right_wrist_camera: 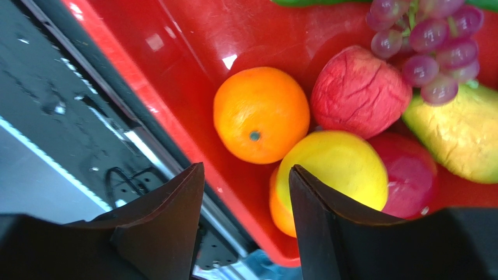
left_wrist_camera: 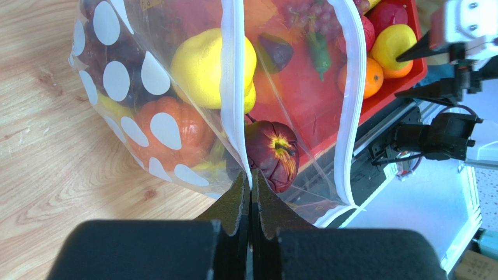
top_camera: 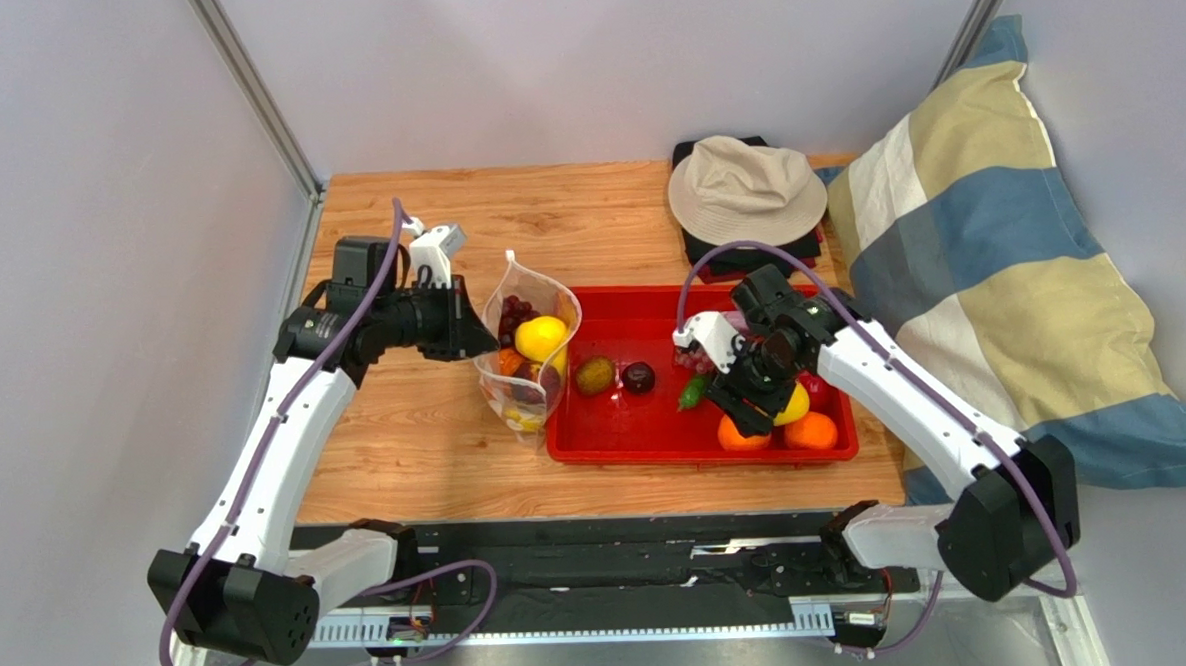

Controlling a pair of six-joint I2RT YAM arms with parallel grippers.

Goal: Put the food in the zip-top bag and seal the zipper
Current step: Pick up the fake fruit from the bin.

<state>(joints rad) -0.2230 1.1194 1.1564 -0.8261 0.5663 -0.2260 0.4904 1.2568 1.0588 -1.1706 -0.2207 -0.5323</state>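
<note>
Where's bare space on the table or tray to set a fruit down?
Bare wood: the table's back strip between the zip-top bag and the hat, and the front-left patch between the left arm and the red tray. The tray's front-left floor is free. Crowded: its right end, food packed around the right gripper.

Light is bright and even, apparently from overhead, with soft shadows. White glare spots mark the red tray [right_wrist_camera: 193, 35]. Close up, the right gripper [right_wrist_camera: 245, 170] looks slightly blurred.
</note>
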